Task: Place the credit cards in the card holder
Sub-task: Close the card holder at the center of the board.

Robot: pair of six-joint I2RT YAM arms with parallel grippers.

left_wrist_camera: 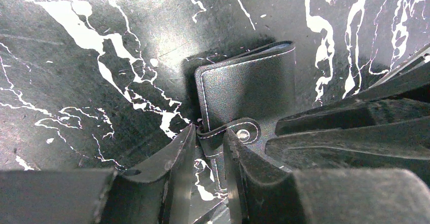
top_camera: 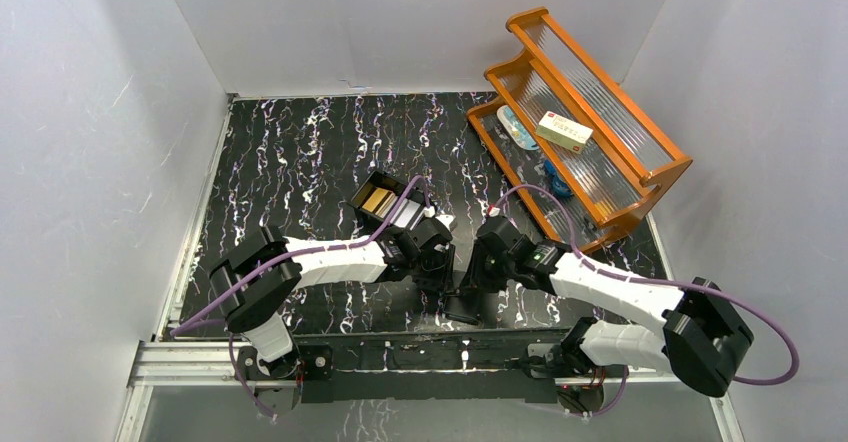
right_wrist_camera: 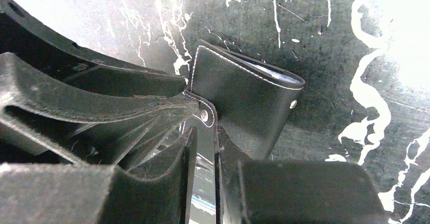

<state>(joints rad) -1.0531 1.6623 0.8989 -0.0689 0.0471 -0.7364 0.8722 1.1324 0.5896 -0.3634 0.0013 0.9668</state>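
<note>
The card holder [top_camera: 462,309], a black stitched wallet, stands partly open on the table between both arms. In the left wrist view the card holder [left_wrist_camera: 248,87] has its snap tab [left_wrist_camera: 243,133] curling between the tips of my left gripper [left_wrist_camera: 209,133], whose narrow-set jaws pinch the tab's base. In the right wrist view the card holder [right_wrist_camera: 248,102] has its tab [right_wrist_camera: 205,115] unsnapped and lying at the tips of my right gripper [right_wrist_camera: 205,133], which is closed to a narrow gap on it. The credit cards [top_camera: 378,200], beige ones showing, sit in a black box behind my left gripper [top_camera: 440,277].
The rigid black box [top_camera: 398,212] stands just behind the left wrist. An orange slatted rack [top_camera: 585,122] at the back right holds a cream-and-red carton [top_camera: 565,132] and small items. White walls enclose the black marbled table [top_camera: 300,162].
</note>
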